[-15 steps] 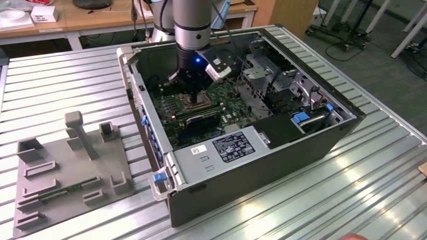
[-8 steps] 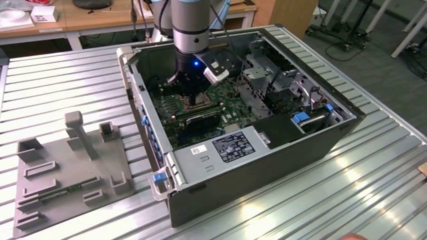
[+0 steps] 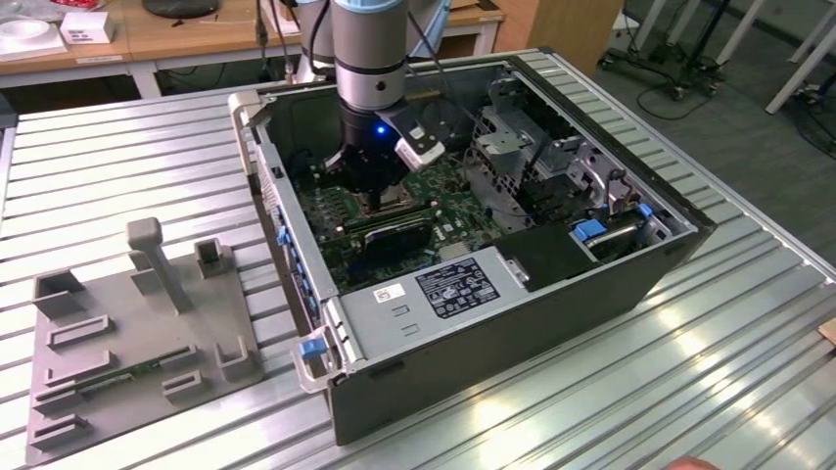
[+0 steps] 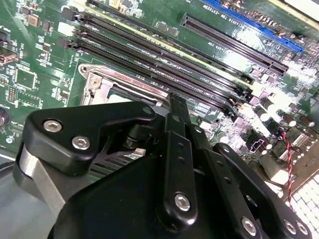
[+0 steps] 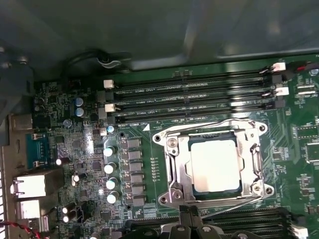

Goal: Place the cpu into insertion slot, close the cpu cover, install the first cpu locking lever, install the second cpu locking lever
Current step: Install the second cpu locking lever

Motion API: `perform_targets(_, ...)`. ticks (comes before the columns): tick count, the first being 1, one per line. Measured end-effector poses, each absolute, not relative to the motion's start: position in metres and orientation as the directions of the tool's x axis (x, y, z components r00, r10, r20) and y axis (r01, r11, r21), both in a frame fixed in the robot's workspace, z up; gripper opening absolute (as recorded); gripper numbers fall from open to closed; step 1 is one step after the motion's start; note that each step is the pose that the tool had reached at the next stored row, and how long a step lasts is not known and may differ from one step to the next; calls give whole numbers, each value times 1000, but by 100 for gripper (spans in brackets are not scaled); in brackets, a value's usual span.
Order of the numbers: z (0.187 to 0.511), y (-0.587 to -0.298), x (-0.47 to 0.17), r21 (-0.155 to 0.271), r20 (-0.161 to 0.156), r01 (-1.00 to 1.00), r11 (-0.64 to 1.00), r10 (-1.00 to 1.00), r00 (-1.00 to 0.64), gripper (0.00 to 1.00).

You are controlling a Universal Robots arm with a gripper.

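The cpu (image 5: pixel 215 165), a pale square chip, lies flat in the insertion slot (image 5: pixel 172 191) on the green board. The silvery cpu cover (image 5: pixel 250 158) is down around it, framing the chip. One thin wire locking lever (image 5: pixel 214 124) runs along the side by the memory slots and another (image 5: pixel 234 205) runs along the opposite side, nearest my fingers. Whether either is hooked I cannot tell. My gripper (image 5: pixel 189 218) (image 4: pixel 175 105) is shut with nothing in it, its tip just beside the slot's edge (image 4: pixel 107 82). In the exterior view the gripper (image 3: pixel 379 201) reaches down into the open computer case.
Long black memory slots (image 5: pixel 194 97) flank the socket, with a row of capacitors (image 5: pixel 109 167) beside it. The case walls (image 3: pixel 281 211) and a drive cage (image 3: pixel 523 147) hem the arm in. A grey fixture plate (image 3: pixel 131 343) lies on the table at the exterior view's left.
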State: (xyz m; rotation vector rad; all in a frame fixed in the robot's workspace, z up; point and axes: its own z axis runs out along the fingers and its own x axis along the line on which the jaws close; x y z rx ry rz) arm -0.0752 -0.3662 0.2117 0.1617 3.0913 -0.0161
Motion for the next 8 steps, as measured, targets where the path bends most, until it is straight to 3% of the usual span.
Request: perform_targets(8, 207, -366, -77, -8, -46, 106, 994, 105, -993, 10)
